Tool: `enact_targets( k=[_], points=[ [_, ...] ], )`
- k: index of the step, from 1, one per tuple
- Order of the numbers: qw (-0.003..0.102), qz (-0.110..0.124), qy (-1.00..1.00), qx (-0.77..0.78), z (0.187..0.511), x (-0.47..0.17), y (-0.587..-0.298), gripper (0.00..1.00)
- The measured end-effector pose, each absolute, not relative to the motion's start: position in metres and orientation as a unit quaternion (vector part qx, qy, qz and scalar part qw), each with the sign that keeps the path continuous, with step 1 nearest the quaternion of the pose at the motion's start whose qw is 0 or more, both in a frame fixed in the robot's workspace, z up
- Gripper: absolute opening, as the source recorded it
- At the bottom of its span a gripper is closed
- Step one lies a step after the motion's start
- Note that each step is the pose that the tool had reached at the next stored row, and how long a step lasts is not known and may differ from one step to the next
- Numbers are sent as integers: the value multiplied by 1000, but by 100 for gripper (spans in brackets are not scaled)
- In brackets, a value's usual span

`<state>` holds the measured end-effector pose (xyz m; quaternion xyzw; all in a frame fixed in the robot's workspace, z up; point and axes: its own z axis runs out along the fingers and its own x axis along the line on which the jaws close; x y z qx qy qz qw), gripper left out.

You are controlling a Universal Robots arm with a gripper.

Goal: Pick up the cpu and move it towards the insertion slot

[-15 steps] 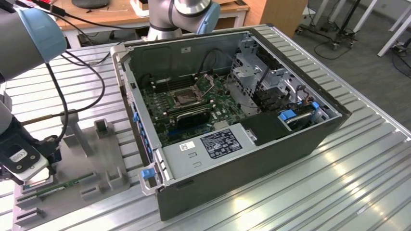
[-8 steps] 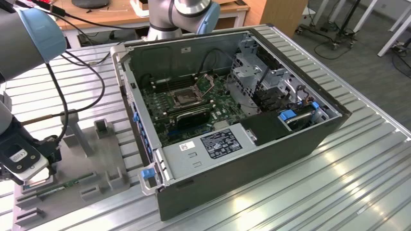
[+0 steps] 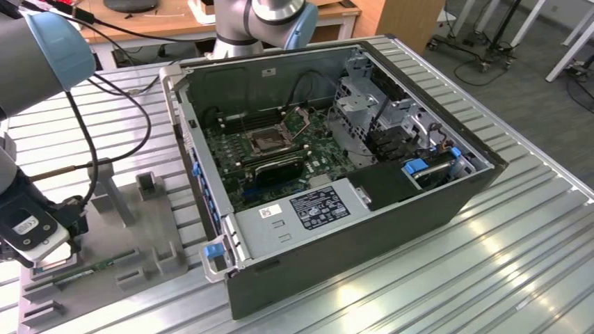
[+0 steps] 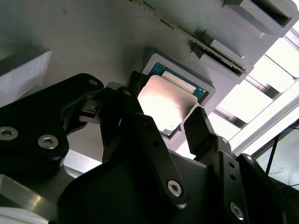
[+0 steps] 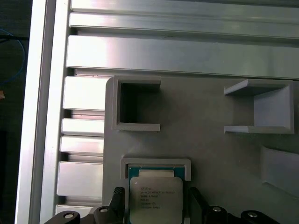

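The cpu [image 5: 155, 198] is a silvery square chip with a green rim, lying in a shallow pocket of the grey fixture [image 5: 205, 154]. My gripper [image 5: 156, 204] is open and straddles the chip, one black finger [image 5: 117, 199] beside each of two opposite edges with a thin gap. In the second wrist view the cpu [image 4: 163, 102] lies between the same fingers [image 4: 201, 123]. In the exterior view my gripper [image 3: 42, 240] hangs low over the fixture at the exterior view's left. The insertion slot [image 3: 269, 139], a silver-framed square socket, sits on the green board inside the open computer case.
The open computer case [image 3: 371, 229] lies on its side across the middle of the slatted aluminium table [image 3: 519, 271]. A thin green memory stick [image 3: 88, 270] lies on the grey fixture [image 3: 139, 229], among upright grey posts. Cables trail from the arm at the exterior view's left.
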<state>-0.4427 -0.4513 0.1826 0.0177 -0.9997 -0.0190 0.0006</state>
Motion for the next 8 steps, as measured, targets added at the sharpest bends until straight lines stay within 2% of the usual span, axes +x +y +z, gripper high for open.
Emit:
enact_targets(
  k=[2, 3, 8],
  points=[
    [1, -19, -1000, 18, 183, -443, -451, 63],
    [1, -19, -1000, 18, 183, -443, -451, 57],
    [1, -19, -1000, 18, 183, -443, -451, 55]
  ],
)
